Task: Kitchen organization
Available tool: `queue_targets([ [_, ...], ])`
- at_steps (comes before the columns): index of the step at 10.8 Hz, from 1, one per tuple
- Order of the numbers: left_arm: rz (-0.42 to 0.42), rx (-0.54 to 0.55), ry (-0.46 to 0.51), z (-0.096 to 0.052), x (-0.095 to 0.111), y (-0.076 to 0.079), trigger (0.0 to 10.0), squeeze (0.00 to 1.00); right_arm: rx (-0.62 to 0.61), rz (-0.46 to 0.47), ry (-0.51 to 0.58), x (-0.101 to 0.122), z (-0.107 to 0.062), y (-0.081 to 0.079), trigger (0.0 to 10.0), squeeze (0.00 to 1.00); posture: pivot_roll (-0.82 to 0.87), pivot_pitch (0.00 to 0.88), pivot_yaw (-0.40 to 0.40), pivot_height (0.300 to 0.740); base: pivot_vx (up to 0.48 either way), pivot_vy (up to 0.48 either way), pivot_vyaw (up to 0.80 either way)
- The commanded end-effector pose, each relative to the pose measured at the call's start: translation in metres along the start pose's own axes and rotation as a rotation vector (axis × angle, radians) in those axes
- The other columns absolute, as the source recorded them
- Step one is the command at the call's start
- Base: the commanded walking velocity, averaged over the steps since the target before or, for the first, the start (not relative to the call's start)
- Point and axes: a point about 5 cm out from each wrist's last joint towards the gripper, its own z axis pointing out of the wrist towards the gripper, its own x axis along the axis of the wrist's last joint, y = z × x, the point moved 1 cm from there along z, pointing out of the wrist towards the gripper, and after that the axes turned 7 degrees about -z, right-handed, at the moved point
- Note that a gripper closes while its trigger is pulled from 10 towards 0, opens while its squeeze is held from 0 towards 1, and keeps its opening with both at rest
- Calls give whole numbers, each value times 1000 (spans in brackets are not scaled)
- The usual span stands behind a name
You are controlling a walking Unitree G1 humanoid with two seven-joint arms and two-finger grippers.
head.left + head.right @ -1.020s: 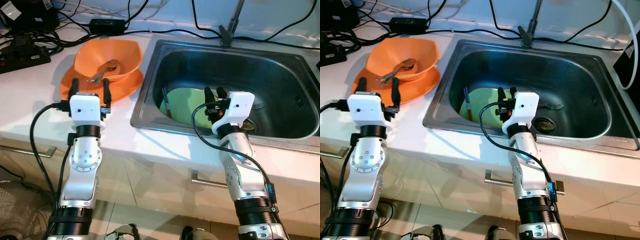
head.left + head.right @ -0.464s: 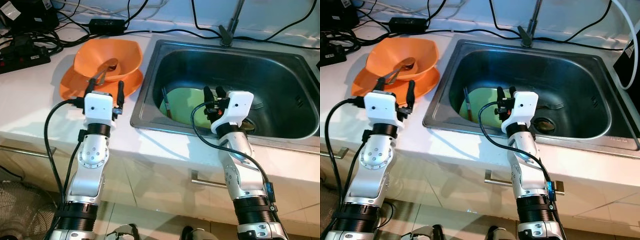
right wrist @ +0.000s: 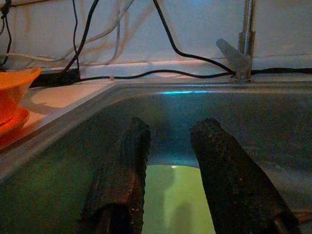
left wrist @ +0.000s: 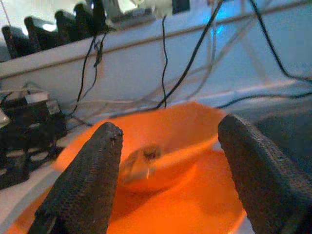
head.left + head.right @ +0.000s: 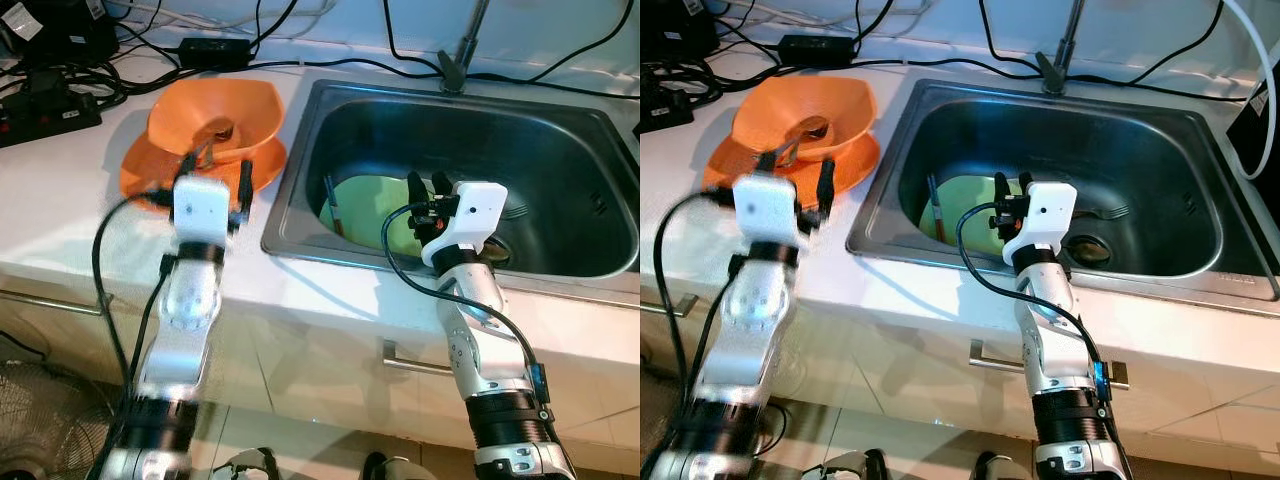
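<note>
Left gripper (image 4: 165,161) spread wide at orange bowl (image 5: 215,115); wrist view reveals spoon (image 4: 141,161). Right gripper (image 3: 170,170) parted over green plate (image 5: 365,205) in sink (image 5: 560,120).

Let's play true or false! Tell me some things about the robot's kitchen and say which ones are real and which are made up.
1. The orange bowl sits on an orange plate. True.
2. A spoon lies in the bowl. True.
3. The green plate is on the counter. False: it lies inside the sink.
4. The left gripper holds the spoon. False: it is open, empty, near the orange plate's edge.
5. The right gripper is over the sink. True.
</note>
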Motion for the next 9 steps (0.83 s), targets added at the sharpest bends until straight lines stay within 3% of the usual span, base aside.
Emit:
queue_targets([
  [1, -11, -3, 14, 6, 5, 1, 10000, 0, -2, 9, -25, -7, -1, -2, 10000, 0, 44, 102, -3, 740, 0, 0, 0],
  [5, -30, -18, 16, 11, 8, 5, 10000, 0, -7, 10, -21, -6, -1, -1, 10000, 0, 40, 99, -1, 740, 0, 0, 0],
  [9, -6, 2, 7, 8, 7, -5, 10000, 0, -2, 15, -24, -7, 0, -3, 10000, 0, 42, 100, 4, 740, 0, 0, 0],
])
